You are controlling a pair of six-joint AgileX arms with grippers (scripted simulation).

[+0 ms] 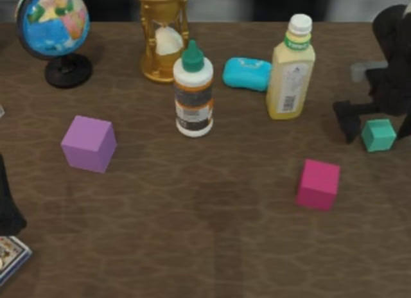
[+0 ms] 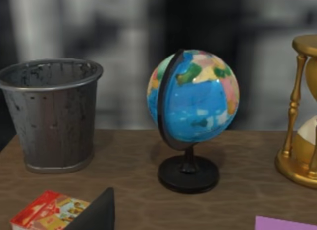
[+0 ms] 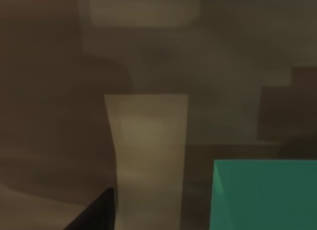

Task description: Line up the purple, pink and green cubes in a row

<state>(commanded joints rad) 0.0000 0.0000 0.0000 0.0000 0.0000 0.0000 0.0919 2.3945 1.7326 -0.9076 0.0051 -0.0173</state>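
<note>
Nearest the front edge of the wooden table [image 1: 212, 246], a colourful printed box [image 1: 9, 258] sits at the front left corner, where the left end effector [image 1: 8, 208] is parked at the left edge; I cannot tell whether its fingers are apart or together.

Further in, the matte magenta-pink cube [image 1: 318, 184] lies right of centre, and the large matte light purple cube [image 1: 89, 143] lies well apart from it toward the left edge, with bare table between the 2.

Beyond the pink cube, near the right edge, the small matte teal-green cube [image 1: 378, 135] stands on the table with the right end effector [image 1: 379, 128] over it, fingers apart, 1 dark finger just beside its left face. The right wrist view shows the cube's face close up, with a finger tip [image 3: 96, 212] off to one side.

The step in hand appears to be grasping the green cube. To do it well, centre both fingers on opposite flat faces, descend squarely, close firmly, then lift straight up before carrying it toward the pink cube.

Toward the back edge stand a white glue bottle with green cap [image 1: 193, 90], a yellow plastic bottle [image 1: 291, 70], a rounded turquoise soap bar [image 1: 246, 73], a gold hourglass [image 1: 164, 35] and a blue globe on a black stand [image 1: 53, 29]; the carry path should stay in front of them.
</note>
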